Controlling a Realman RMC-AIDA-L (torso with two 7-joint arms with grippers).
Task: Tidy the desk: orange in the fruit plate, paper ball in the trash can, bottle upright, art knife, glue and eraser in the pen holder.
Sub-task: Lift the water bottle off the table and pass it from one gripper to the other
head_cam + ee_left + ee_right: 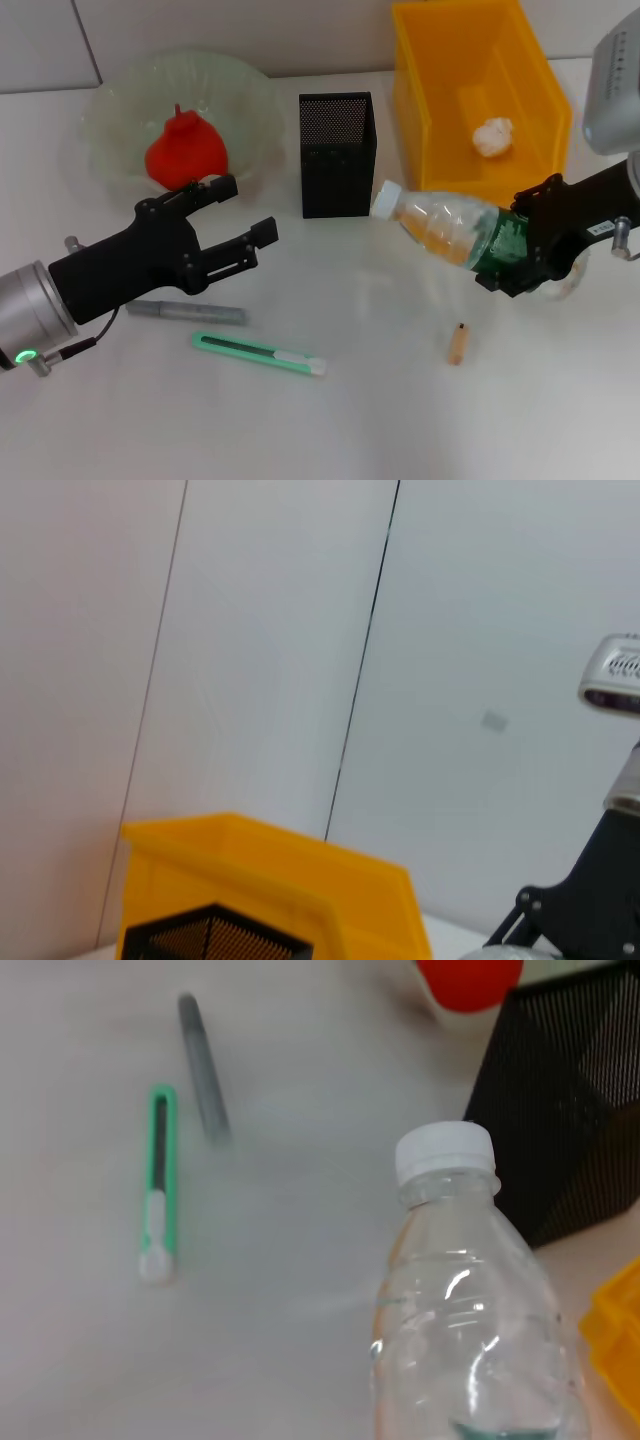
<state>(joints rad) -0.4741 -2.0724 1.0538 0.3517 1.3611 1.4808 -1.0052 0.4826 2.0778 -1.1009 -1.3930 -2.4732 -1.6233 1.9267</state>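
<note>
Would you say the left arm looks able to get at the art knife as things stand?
Probably yes. The left gripper is open and empty above the desk, and the art knife lies flat just below it with open table around; only the grey stick lies nearby, apart.

The head view looks forward and down from above the near edge of the worktop (380,420), taking in its whole spread. The left wrist view sits low and faces level toward the far wall, catching only the tops of the trash can (300,875) and pen holder (215,938), both also in the head view. The right wrist view looks close along the bottle (465,1300) toward the left, sharing the art knife (158,1190) with the head view.
</note>
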